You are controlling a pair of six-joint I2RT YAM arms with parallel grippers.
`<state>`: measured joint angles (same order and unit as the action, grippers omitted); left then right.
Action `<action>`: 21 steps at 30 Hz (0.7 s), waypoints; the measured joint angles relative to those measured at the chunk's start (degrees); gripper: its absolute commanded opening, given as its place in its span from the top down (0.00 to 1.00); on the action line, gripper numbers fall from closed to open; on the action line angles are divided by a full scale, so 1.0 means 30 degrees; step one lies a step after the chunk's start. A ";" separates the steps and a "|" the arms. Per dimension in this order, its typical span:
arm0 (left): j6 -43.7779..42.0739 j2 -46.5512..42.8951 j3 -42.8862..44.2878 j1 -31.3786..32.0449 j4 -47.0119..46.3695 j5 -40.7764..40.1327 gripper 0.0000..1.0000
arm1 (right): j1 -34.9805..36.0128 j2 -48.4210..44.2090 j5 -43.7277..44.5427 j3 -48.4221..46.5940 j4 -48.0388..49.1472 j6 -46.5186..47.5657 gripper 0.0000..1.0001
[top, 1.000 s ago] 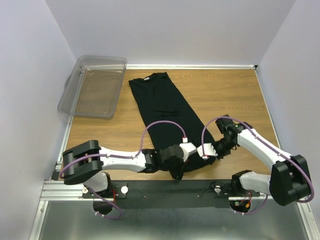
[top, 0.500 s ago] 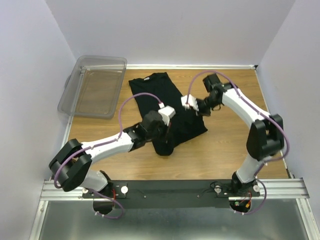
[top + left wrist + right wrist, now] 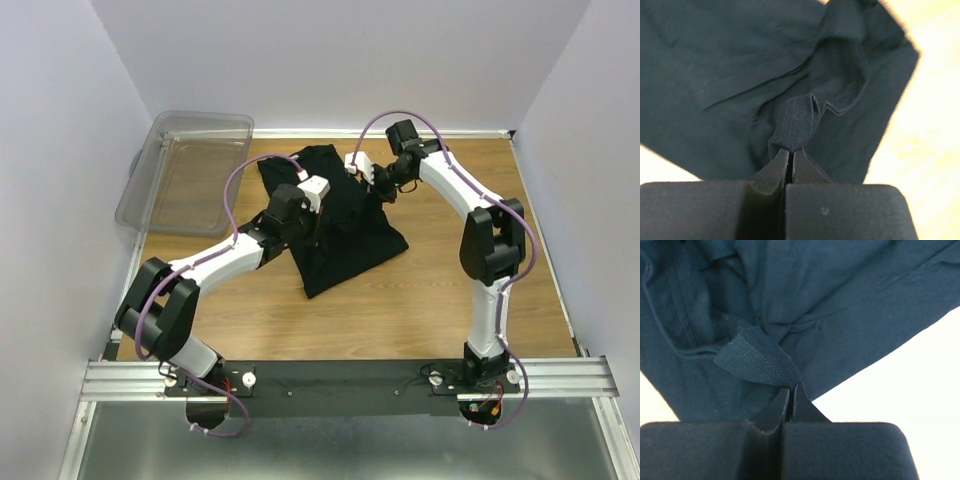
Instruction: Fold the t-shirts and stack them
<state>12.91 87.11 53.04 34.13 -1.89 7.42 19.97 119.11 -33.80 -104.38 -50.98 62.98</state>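
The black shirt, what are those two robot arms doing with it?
The two robot arms are folding a black t-shirt on the wooden table. The left gripper and the right gripper are each pinched shut on a bit of the shirt's hem, holding it above the shirt's middle. The shirt looks doubled over beneath them, and the hem is not laid down yet. A clear plastic bin sits at the far left, apart from the shirt.
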 measured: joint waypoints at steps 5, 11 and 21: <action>-0.0495 0.0568 0.0007 -0.0940 0.0437 -0.0109 1.00 | 0.0117 0.1064 0.0007 -0.1209 0.0401 -0.1348 1.00; -0.1107 0.1982 0.1304 -0.1683 0.0634 -0.0109 1.00 | 0.0240 0.2310 0.0255 -0.2528 0.1217 -0.2856 0.99; -0.1734 0.3198 0.2222 -0.2157 0.0641 -0.0328 1.00 | 0.0240 0.2514 0.1508 -0.2565 0.2310 -0.4575 1.00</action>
<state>7.70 96.71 59.70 27.66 0.03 6.44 20.69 126.65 -29.28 -112.07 -44.05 49.25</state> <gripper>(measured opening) 0.013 0.014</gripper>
